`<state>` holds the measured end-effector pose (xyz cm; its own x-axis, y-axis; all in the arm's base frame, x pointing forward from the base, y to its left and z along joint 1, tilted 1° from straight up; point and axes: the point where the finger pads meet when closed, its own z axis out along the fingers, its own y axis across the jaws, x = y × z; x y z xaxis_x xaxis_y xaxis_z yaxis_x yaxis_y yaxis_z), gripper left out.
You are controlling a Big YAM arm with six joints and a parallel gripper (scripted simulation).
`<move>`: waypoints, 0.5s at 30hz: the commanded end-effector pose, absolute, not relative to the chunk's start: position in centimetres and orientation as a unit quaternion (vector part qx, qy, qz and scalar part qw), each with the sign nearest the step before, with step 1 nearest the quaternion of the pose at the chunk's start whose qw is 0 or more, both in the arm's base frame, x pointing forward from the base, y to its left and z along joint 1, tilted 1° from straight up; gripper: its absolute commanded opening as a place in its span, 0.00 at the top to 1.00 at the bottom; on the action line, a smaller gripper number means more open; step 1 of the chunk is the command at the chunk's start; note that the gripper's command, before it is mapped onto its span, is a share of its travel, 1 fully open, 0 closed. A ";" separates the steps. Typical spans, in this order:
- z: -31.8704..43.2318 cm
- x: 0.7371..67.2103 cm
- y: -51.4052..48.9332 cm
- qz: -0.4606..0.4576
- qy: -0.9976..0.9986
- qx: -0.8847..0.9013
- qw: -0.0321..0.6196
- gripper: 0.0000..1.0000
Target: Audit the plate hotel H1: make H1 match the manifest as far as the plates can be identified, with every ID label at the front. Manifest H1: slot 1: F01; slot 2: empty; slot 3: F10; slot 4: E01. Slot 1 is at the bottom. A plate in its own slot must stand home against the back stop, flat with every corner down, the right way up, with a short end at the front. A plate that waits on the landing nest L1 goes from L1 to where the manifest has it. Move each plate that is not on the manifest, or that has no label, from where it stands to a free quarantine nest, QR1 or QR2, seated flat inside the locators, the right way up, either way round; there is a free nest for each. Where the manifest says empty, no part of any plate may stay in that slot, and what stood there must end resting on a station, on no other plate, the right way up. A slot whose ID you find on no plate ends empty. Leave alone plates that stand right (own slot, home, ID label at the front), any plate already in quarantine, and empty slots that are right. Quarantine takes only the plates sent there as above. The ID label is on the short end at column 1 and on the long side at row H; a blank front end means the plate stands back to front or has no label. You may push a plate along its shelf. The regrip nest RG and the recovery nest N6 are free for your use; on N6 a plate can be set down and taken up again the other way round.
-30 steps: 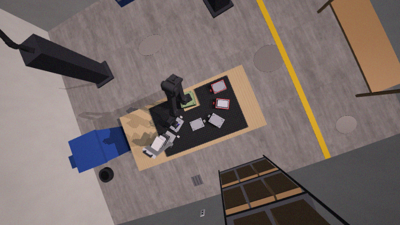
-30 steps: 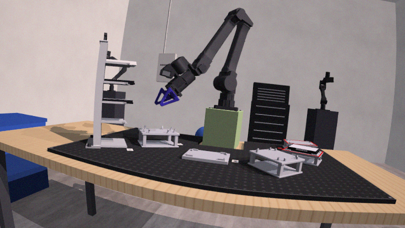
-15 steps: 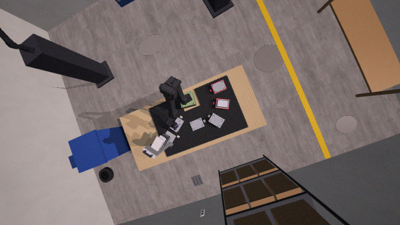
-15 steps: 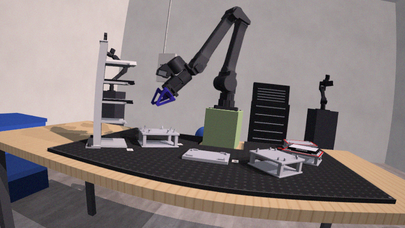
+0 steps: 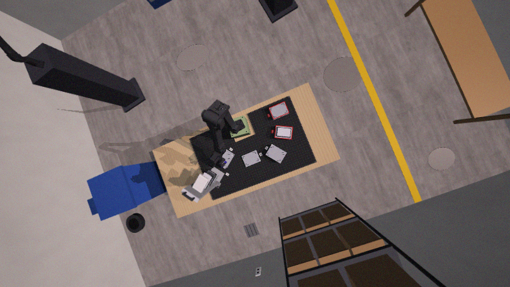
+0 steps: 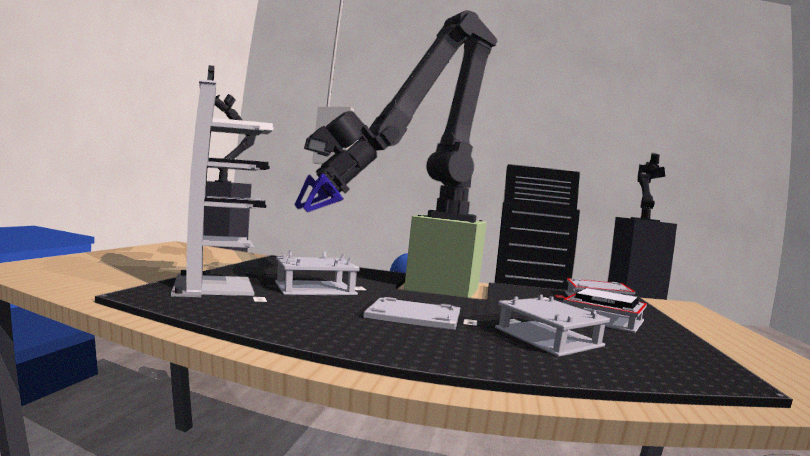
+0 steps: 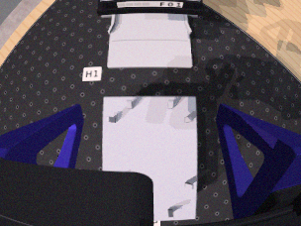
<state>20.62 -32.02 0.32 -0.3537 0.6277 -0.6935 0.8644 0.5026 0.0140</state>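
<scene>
The plate hotel H1 [image 6: 226, 186] stands at the left end of the black mat. A white plate [image 6: 242, 122] lies on its top shelf. Dark plates lie on the two shelves below it [image 6: 240, 164] [image 6: 236, 202]. The bottom shelf [image 6: 223, 240] looks grey, and I cannot tell if a plate lies on it. My gripper [image 6: 318, 193] is open and empty. It hangs in front of the hotel, above the empty landing nest [image 6: 317, 270]. In the wrist view the nest [image 7: 150, 155] lies between my fingers.
Two red-edged quarantine nests stand at the right; the far one [image 6: 599, 284] looks empty and the near one [image 6: 609, 299] holds a plate. A flat nest [image 6: 412, 311] and a raised nest [image 6: 552, 324] stand mid-mat. The green arm base [image 6: 444, 254] is behind.
</scene>
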 end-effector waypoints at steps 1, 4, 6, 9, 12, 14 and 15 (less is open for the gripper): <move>2.3 22.1 -35.1 -0.198 0.792 0.457 0.353 0.00; 2.2 22.3 -35.3 -0.197 0.792 0.457 0.353 0.00; 2.2 22.4 -35.6 -0.197 0.792 0.458 0.352 0.00; 2.2 22.5 -35.6 -0.196 0.793 0.457 0.352 0.00; 2.1 22.6 -36.0 -0.196 0.793 0.458 0.350 0.00; 2.1 22.7 -36.2 -0.195 0.794 0.458 0.349 0.00; 2.0 22.8 -36.3 -0.195 0.794 0.458 0.348 0.00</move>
<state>21.48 -33.52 0.27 -0.3534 0.6277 -0.6936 0.8646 0.5022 0.0140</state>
